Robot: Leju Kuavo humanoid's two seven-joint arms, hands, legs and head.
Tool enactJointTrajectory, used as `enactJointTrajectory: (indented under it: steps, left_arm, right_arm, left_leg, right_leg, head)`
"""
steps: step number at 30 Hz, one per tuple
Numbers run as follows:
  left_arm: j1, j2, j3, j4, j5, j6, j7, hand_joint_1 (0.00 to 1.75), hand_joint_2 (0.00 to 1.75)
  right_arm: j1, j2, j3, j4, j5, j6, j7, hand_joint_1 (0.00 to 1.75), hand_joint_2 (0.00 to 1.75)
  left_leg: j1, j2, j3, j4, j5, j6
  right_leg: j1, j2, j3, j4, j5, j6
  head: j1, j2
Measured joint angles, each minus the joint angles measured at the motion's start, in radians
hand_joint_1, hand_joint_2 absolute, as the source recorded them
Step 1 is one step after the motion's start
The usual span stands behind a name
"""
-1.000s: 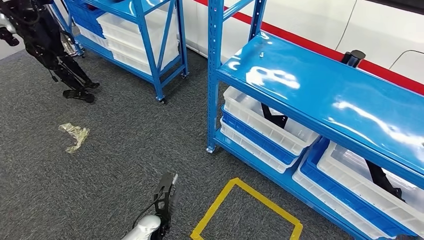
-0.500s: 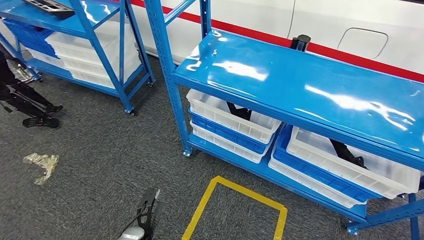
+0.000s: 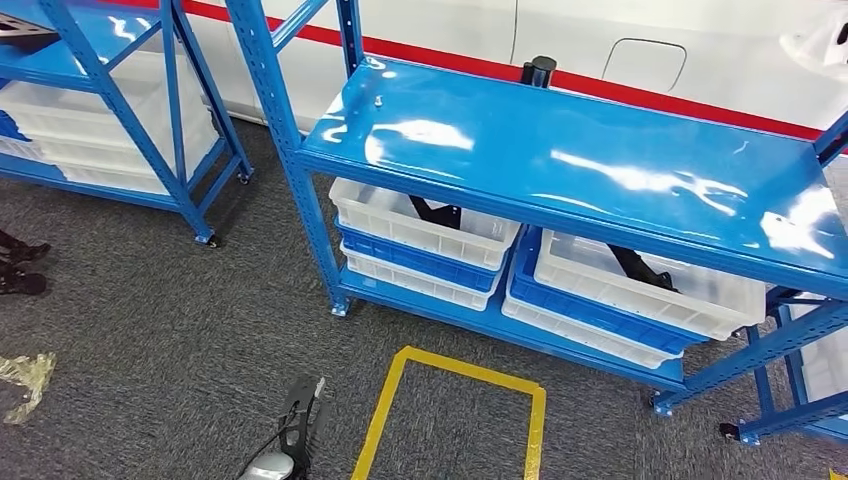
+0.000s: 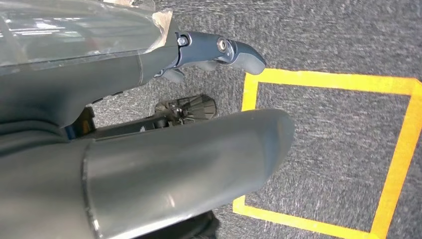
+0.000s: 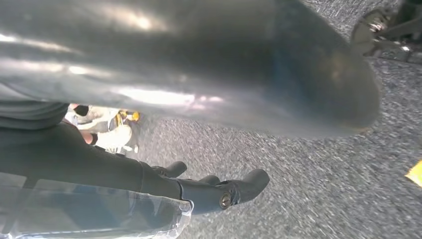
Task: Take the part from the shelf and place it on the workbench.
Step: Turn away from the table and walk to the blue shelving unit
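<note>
Left robot hand (image 4: 149, 124) and right robot hand (image 5: 164, 119) — fingers apart, holding nothing — above carpet (image 3: 150, 330)

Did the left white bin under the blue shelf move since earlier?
No. The white bin keeps its place beside the shelf post; the whole view shifted: the camera turned.

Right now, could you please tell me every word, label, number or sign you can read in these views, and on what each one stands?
No text: there is no readable word, label, brand or number in any view.
Only sign: the yellow tape square on the grey carpet, with no writing.
The blue shelf, white bins and red-striped white wall carry no lettering.
</note>
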Motion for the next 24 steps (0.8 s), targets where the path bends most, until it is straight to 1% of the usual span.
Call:
enactJointTrajectory:
  steps: [1, 2, 3, 4, 5, 6, 7, 8, 9, 10, 11, 12, 13, 14, 15, 16, 17, 18, 19, 20, 21, 22, 23, 24]
  left_arm:
    - [0.000, 0.000, 0.000, -0.002, 0.000, 0.000, 0.000, 0.00, 0.00]
    - [0.000, 0.000, 0.000, -0.004, 0.000, 0.000, 0.000, 0.00, 0.00]
    - [0.000, 0.000, 0.000, -0.005, 0.000, 0.000, 0.000, 0.00, 0.00]
    - [-0.001, 0.000, 0.000, -0.006, 0.000, 0.000, 0.000, 0.00, 0.00]
    - [-0.001, 0.000, 0.000, -0.009, 0.000, 0.000, 0.000, 0.00, 0.00]
    - [0.000, 0.000, 0.000, -0.015, 0.000, 0.000, 0.001, 0.00, 0.00]
    - [0.002, 0.001, 0.000, -0.022, -0.001, 0.001, 0.003, 0.00, 0.00]
    - [0.006, 0.002, 0.000, -0.032, -0.004, 0.003, 0.007, 0.00, 0.00]
    - [0.013, 0.005, -0.001, -0.042, -0.006, 0.006, 0.012, 0.00, 0.00]
    - [0.022, 0.007, -0.001, -0.053, -0.008, 0.010, 0.016, 0.00, 0.00]
    - [0.035, 0.010, -0.001, -0.064, -0.011, 0.015, 0.022, 0.00, 0.00]
    - [0.047, 0.013, -0.001, -0.075, -0.012, 0.021, 0.028, 0.00, 0.00]
    - [0.058, 0.016, -0.002, -0.088, -0.014, 0.027, 0.035, 0.00, 0.00]
    - [0.065, 0.018, -0.002, -0.100, -0.016, 0.032, 0.043, 0.00, 0.00]
    - [0.069, 0.021, -0.002, -0.110, -0.017, 0.035, 0.049, 0.00, 0.00]
    - [0.071, 0.023, -0.002, -0.118, -0.018, 0.036, 0.053, 0.00, 0.00]
    - [0.071, 0.026, -0.002, -0.123, -0.018, 0.036, 0.057, 0.00, 0.00]
    - [0.070, 0.028, -0.002, -0.124, -0.018, 0.035, 0.060, 0.00, 0.00]
    - [0.069, 0.030, -0.002, -0.123, -0.018, 0.034, 0.063, 0.00, 0.00]
    - [0.067, 0.032, -0.001, -0.120, -0.017, 0.031, 0.062, 0.00, 0.00]
    - [0.062, 0.032, -0.001, -0.114, -0.016, 0.026, 0.058, 0.00, 0.00]
    - [0.056, 0.033, -0.001, -0.105, -0.014, 0.019, 0.050, 0.00, 0.00]
    - [0.048, 0.034, 0.000, -0.093, -0.012, 0.011, 0.041, 0.00, 0.00]
    - [0.042, 0.034, 0.000, -0.078, -0.011, 0.004, 0.032, 0.00, 0.00]
  right_arm:
    - [-0.001, -0.001, 0.000, 0.000, 0.000, 0.000, 0.000, 0.00, 0.00]
    - [-0.003, -0.001, 0.000, 0.000, 0.000, 0.000, 0.000, 0.00, 0.00]
    - [-0.004, -0.002, 0.000, 0.000, 0.000, 0.000, 0.000, 0.00, 0.00]
    - [-0.005, -0.001, 0.000, 0.000, 0.000, 0.000, 0.000, 0.00, 0.00]
    - [-0.005, -0.001, 0.000, 0.000, 0.000, 0.000, 0.000, 0.00, 0.00]
    - [-0.004, -0.001, 0.000, 0.000, 0.000, 0.000, 0.000, 0.00, 0.00]
    - [-0.003, -0.001, 0.000, 0.000, 0.000, 0.000, 0.000, 0.00, 0.00]
    - [-0.004, -0.001, 0.000, 0.000, 0.000, 0.000, 0.000, 0.00, 0.00]
    - [-0.005, -0.001, 0.000, 0.000, -0.001, -0.001, 0.000, 0.00, 0.00]
    - [-0.006, 0.000, 0.000, 0.000, -0.001, -0.001, 0.000, 0.00, 0.00]
    - [-0.007, 0.000, 0.000, 0.000, -0.001, -0.002, 0.000, 0.00, 0.00]
    - [-0.007, 0.000, 0.000, 0.000, 0.000, -0.002, 0.000, 0.00, 0.00]
    - [-0.006, 0.000, 0.000, 0.000, 0.000, -0.002, 0.000, 0.00, 0.00]
    - [-0.005, 0.000, 0.000, 0.000, 0.000, -0.002, 0.001, 0.00, 0.00]
    - [-0.004, 0.001, 0.000, 0.000, 0.000, -0.002, 0.001, 0.00, 0.00]
    - [-0.004, 0.002, 0.000, 0.000, 0.000, -0.002, 0.002, 0.00, 0.00]
    - [-0.005, 0.003, 0.000, 0.000, 0.001, -0.002, 0.002, 0.00, 0.00]
    - [-0.006, 0.004, 0.000, 0.000, 0.002, -0.002, 0.002, 0.00, 0.00]
    - [-0.007, 0.004, 0.000, 0.000, 0.003, -0.002, 0.002, 0.00, 0.00]
    - [-0.006, 0.004, 0.000, 0.000, 0.004, -0.002, 0.002, 0.00, 0.00]
    - [-0.004, 0.003, 0.000, 0.001, 0.006, -0.002, 0.002, 0.00, 0.00]
    - [-0.003, 0.003, 0.000, 0.001, 0.007, -0.002, 0.002, 0.00, 0.00]
    - [-0.002, 0.003, 0.000, 0.001, 0.008, -0.002, 0.001, 0.00, 0.00]
    - [-0.004, 0.003, 0.000, 0.001, 0.012, -0.004, 0.001, 0.00, 0.00]
  left_leg:
    - [-0.003, 0.009, 0.003, 0.000, -0.004, -0.005]
    - [-0.006, 0.018, 0.006, 0.000, -0.007, -0.010]
    - [-0.009, 0.026, 0.010, 0.000, -0.011, -0.016]
    - [-0.011, 0.035, 0.013, -0.001, -0.014, -0.021]
    - [-0.011, 0.043, 0.017, -0.002, -0.016, -0.025]
    - [-0.009, 0.042, 0.018, -0.001, -0.021, -0.030]
    - [-0.007, 0.027, 0.014, 0.012, -0.032, -0.036]
    - [-0.004, 0.003, 0.001, 0.042, -0.053, -0.041]
    - [-0.001, -0.027, -0.022, 0.092, -0.082, -0.046]
    - [-0.001, -0.049, -0.053, 0.157, -0.115, -0.048]
    - [0.000, -0.059, -0.086, 0.221, -0.141, -0.049]
    - [0.001, -0.064, -0.111, 0.263, -0.151, -0.050]
    - [0.002, -0.066, -0.121, 0.273, -0.141, -0.049]
    - [0.002, -0.069, -0.114, 0.246, -0.113, -0.048]
    - [0.004, -0.078, -0.089, 0.188, -0.075, -0.046]
    - [0.006, -0.101, -0.060, 0.121, -0.041, -0.042]
    - [0.008, -0.121, -0.036, 0.066, -0.019, -0.040]
    - [0.008, -0.136, -0.019, 0.029, -0.008, -0.037]
    - [0.006, -0.142, -0.013, 0.015, -0.008, -0.033]
    - [0.003, -0.131, -0.012, 0.011, -0.006, -0.028]
    - [0.003, -0.120, -0.009, 0.006, -0.001, -0.019]
    - [0.003, -0.110, -0.006, -0.001, 0.006, -0.011]
    - [0.005, -0.098, -0.003, -0.008, 0.012, -0.004]
    - [0.006, -0.086, 0.000, -0.014, 0.017, 0.001]
  right_leg:
    - [0.003, -0.022, 0.042, -0.071, 0.022, 0.001]
    - [0.006, -0.039, 0.073, -0.125, 0.038, -0.002]
    - [0.010, -0.049, 0.090, -0.154, 0.045, -0.008]
    - [0.014, -0.046, 0.091, -0.158, 0.045, -0.016]
    - [0.014, -0.034, 0.090, -0.159, 0.046, -0.022]
    - [0.008, -0.024, 0.091, -0.160, 0.047, -0.028]
    - [0.003, -0.014, 0.091, -0.162, 0.048, -0.035]
    - [-0.003, -0.004, 0.092, -0.163, 0.050, -0.043]
    - [-0.006, 0.006, 0.093, -0.164, 0.052, -0.050]
    - [-0.005, 0.018, 0.092, -0.164, 0.052, -0.055]
    - [-0.004, 0.031, 0.092, -0.164, 0.052, -0.057]
    - [-0.004, 0.046, 0.091, -0.164, 0.053, -0.058]
    - [-0.004, 0.060, 0.092, -0.163, 0.053, -0.058]
    - [-0.004, 0.073, 0.092, -0.162, 0.053, -0.058]
    - [-0.004, 0.085, 0.093, -0.161, 0.053, -0.057]
    - [-0.003, 0.096, 0.093, -0.160, 0.054, -0.055]
    - [-0.001, 0.106, 0.092, -0.158, 0.054, -0.052]
    - [0.001, 0.116, 0.089, -0.158, 0.055, -0.047]
    - [0.002, 0.125, 0.086, -0.159, 0.057, -0.039]
    - [0.002, 0.135, 0.081, -0.162, 0.060, -0.031]
    - [0.001, 0.140, 0.077, -0.165, 0.064, -0.023]
    - [0.002, 0.130, 0.070, -0.160, 0.061, -0.018]
    - [0.005, 0.108, 0.055, -0.137, 0.048, -0.018]
    - [0.007, 0.081, 0.032, -0.091, 0.025, -0.020]
  head:
    - [0.001, 0.000]
    - [0.001, 0.000]
    - [0.000, 0.000]
    - [-0.001, 0.000]
    - [-0.002, 0.000]
    - [-0.003, 0.000]
    - [-0.004, 0.000]
    - [-0.006, 0.000]
    - [-0.008, 0.000]
    - [-0.009, 0.000]
    - [-0.010, 0.000]
    - [-0.010, 0.000]
    - [-0.010, 0.000]
    - [-0.011, 0.000]
    - [-0.012, 0.000]
    - [-0.013, 0.000]
    - [-0.012, 0.000]
    - [-0.012, 0.000]
    - [-0.011, 0.000]
    - [-0.011, 0.000]
    - [-0.011, 0.000]
    - [-0.011, 0.000]
    - [-0.008, 0.000]
    - [-0.005, 0.000]
